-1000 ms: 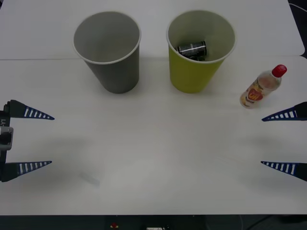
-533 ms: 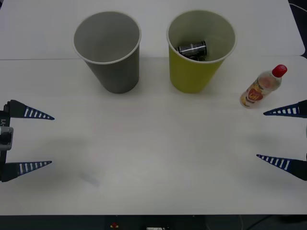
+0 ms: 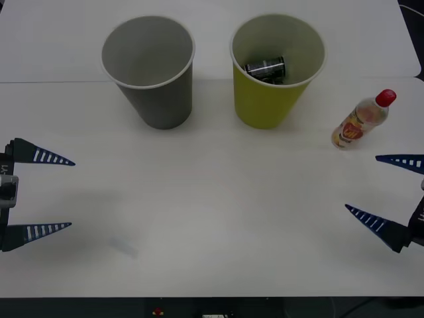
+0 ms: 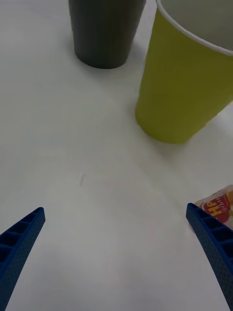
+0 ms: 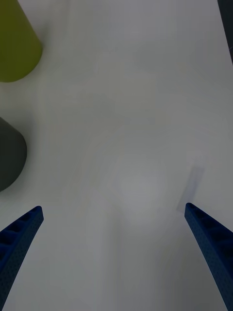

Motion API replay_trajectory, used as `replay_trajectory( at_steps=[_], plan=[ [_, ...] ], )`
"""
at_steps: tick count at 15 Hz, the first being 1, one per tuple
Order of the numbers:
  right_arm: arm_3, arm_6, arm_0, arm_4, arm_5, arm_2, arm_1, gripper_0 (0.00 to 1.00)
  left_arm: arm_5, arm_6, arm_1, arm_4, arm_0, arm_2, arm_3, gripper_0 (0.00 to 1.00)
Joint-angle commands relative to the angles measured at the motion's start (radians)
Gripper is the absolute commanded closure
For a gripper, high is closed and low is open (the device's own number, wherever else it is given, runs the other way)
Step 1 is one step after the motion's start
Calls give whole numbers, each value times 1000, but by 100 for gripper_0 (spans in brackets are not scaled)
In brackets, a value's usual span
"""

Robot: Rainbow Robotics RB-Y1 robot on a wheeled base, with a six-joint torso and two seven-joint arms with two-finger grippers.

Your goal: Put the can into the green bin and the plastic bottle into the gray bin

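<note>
Bottle [image 3: 362,119], clear with a red cap and an orange label, stands on the white table [image 3: 212,212] at about 2 o'clock, just beside the green bin [image 3: 271,99] and apart from it. The can [image 3: 265,67] lies on its side inside that bin. The gray bin [image 3: 156,93] stands at 11 o'clock. The right gripper [image 3: 384,189] hovers at 3 o'clock, fingers spread wide, near the bottle. The left gripper [image 3: 40,195] waits at 9 o'clock, fingers spread too.

White table [image 3: 212,199] with a faint seam across its far part
</note>
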Motion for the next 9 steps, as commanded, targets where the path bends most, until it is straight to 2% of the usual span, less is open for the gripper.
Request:
replay_trajectory(
  at_steps=[1,3,5,9],
  plan=[
    [-61,0,54,-72,254,88,-36,0,0,0,0,0,0,0,0,0],
    [-78,-9,49,-110,387,153,-39,0,0,0,0,0,0,0,0,0],
    [-95,-86,34,-110,537,231,-56,0,0,0,0,0,0,0,0,0],
    [-99,-316,-65,-12,847,452,-97,0,0,0,0,0,0,0,0,0]
  ],
)
